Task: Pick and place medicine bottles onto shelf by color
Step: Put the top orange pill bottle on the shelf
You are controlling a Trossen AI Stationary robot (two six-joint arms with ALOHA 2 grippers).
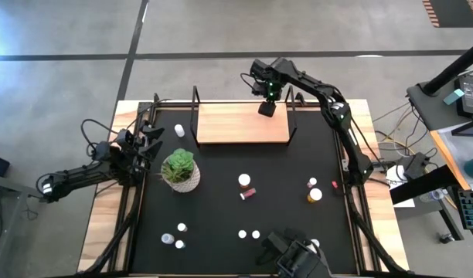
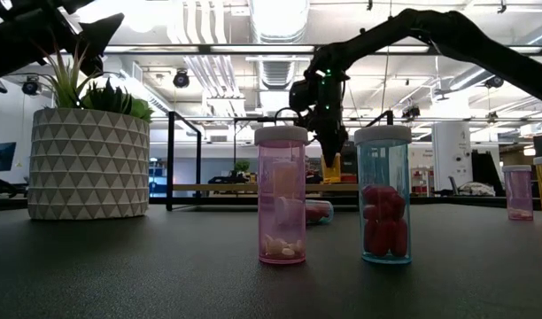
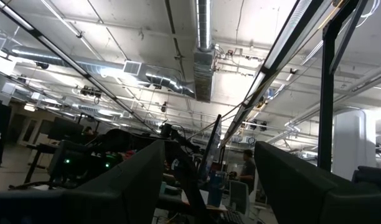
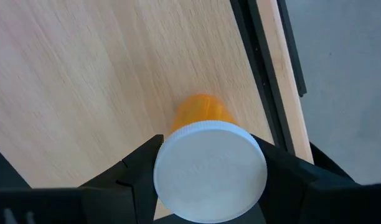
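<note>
My right gripper [image 1: 267, 109] hangs over the right end of the light-wood shelf [image 1: 243, 123], shut on an orange medicine bottle [image 4: 203, 111] with a white cap. The low view shows the gripper [image 2: 329, 151] with the bottle [image 2: 331, 170] just over the shelf board [image 2: 253, 188]. My left gripper [image 1: 149, 142] waits open at the table's left edge, pointing up into the room [image 3: 209, 186]. Several more medicine bottles stand on the black table, among them a pink one [image 2: 282, 195] and one with red pills [image 2: 383, 195]. My right gripper pinches the orange bottle's white cap [image 4: 165, 168] between its two fingers [image 4: 134, 177], coming from above and pointing down. The bottle hangs upright below the fingers over the shelf's right end. Whether its base touches the board, I cannot tell.
A green plant in a white patterned pot [image 1: 180, 171] stands left of centre. Black upright frames [image 1: 292, 116] close the shelf's ends, one right beside the held bottle. A white bottle [image 1: 179, 130] stands left of the shelf. Loose bottles [image 1: 314, 194] are spread over the table's near half.
</note>
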